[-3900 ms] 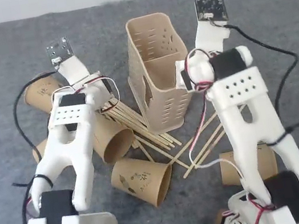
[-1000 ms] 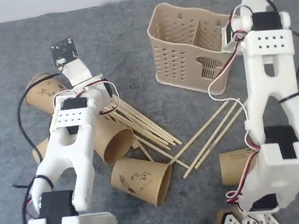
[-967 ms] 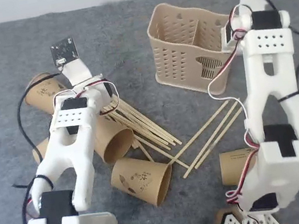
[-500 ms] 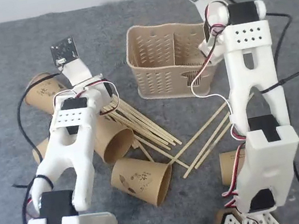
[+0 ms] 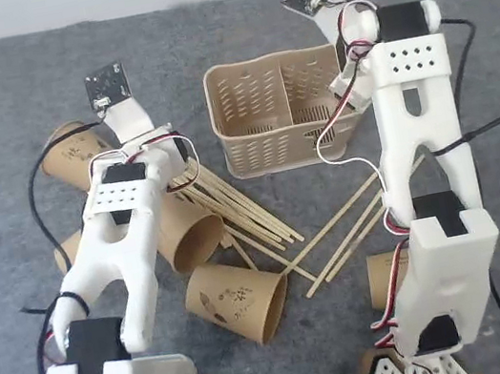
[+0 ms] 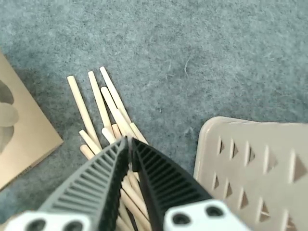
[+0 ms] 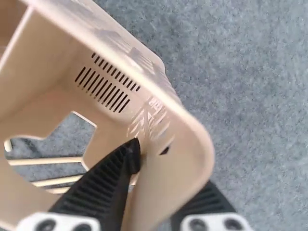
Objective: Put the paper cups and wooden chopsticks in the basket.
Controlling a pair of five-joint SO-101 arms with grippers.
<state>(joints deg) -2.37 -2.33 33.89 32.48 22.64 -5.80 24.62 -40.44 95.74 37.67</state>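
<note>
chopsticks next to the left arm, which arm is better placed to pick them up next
Left. The left end effector, shut, hangs right over the fanned chopsticks. The right end effector is clamped on the basket wall, so it is occupied.

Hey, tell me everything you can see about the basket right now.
The basket is a tan, plastic-looking rectangular bin with rows of small slots in its walls. An inner divider makes two compartments, both seemingly empty. It sits opening-up, apparently on the grey carpet, just beyond the scattered chopsticks. The right gripper is shut on one end wall beside a handle cutout, one finger inside, one outside.
</note>
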